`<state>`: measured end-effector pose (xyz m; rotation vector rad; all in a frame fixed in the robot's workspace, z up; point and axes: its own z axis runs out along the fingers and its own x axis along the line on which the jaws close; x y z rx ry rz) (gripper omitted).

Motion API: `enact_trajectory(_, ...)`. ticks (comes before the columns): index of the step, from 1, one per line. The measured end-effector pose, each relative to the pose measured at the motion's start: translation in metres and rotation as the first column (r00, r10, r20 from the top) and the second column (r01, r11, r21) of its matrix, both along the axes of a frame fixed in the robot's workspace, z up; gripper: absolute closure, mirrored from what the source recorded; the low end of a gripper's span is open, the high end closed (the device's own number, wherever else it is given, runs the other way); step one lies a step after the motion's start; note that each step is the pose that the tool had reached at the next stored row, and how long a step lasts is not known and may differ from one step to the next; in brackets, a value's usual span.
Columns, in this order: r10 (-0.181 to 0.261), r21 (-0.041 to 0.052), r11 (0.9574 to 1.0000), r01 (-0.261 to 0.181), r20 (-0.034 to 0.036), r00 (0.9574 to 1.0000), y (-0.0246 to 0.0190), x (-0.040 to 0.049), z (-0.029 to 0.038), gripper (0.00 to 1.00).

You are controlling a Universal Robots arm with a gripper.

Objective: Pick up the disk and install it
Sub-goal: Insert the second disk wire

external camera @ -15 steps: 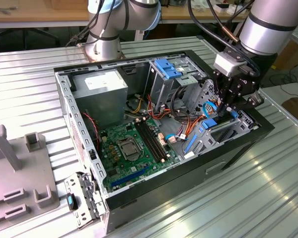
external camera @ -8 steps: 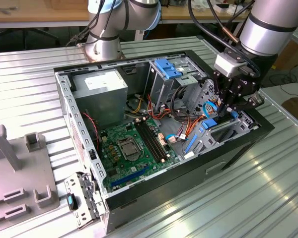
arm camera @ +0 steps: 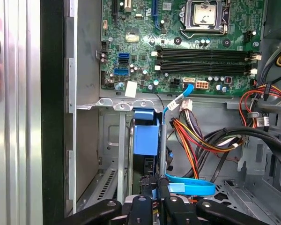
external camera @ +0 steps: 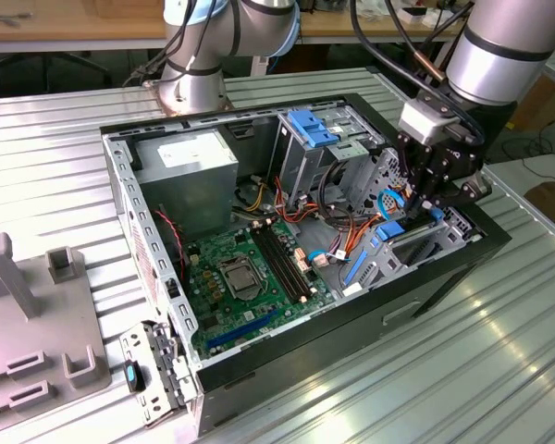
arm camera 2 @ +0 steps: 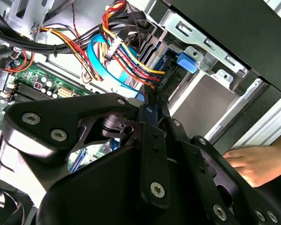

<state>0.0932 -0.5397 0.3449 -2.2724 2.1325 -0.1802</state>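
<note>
You have a ribbed metal table (external camera: 65,139) under an open computer case (external camera: 259,361), with wooden benches far behind it. At the exterior view's right, the arm reaches down and its gripper (external camera: 424,205) sits low in the drive bay by the case's right wall. The first wrist view gives you the motherboard (arm camera: 178,47) plainly, and the disk (arm camera: 145,136) standing on edge in the bay, apparently pinched between the nearly closed jaws. The second wrist view adds a hand (arm camera 2: 255,161) resting outside the case.
</note>
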Motion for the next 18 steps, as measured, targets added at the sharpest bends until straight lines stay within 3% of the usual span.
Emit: enact_trajectory(18,0.0,0.0218,0.9998,0.0,-0.0001,1.0,-0.0022,0.0,-0.0072,0.84)
